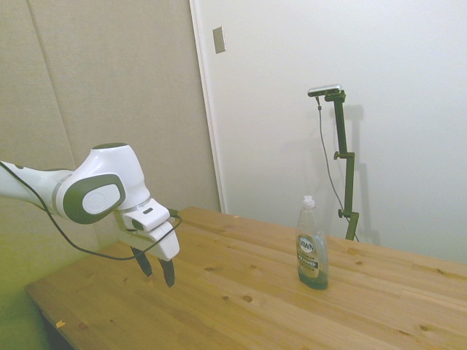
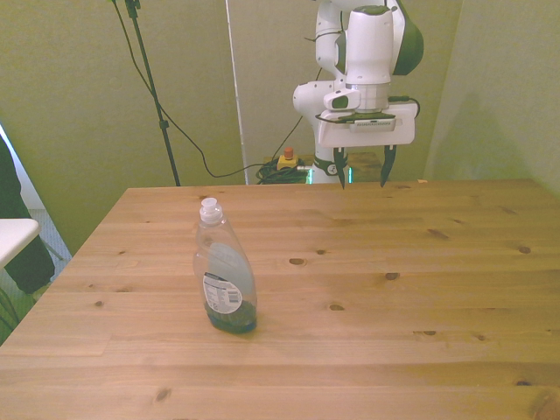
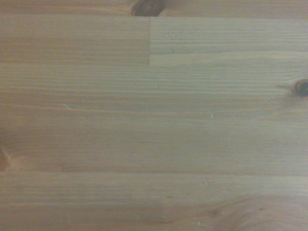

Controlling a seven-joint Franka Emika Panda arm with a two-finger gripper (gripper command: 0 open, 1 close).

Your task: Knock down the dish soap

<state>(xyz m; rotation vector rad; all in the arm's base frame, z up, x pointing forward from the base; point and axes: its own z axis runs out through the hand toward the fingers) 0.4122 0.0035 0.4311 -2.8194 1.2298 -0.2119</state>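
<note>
Dish soap: small clear plastic bottle (image 2: pixel 224 269), white cap, teal-green liquid low inside, upright on the pale wooden worktop (image 2: pixel 394 297).
Gripper: white body, two dark fingers (image 2: pixel 360 175), spread wide, holding nothing, above the worktop, well apart from the bottle.
Wrist view: bare wood grain only.

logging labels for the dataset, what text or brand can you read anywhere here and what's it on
"DAWN": front label of the dish soap, faint in the side view.
Smaller print below it: too blurred to read.
Back label, front view: too small to read.
No other text shows.
</note>
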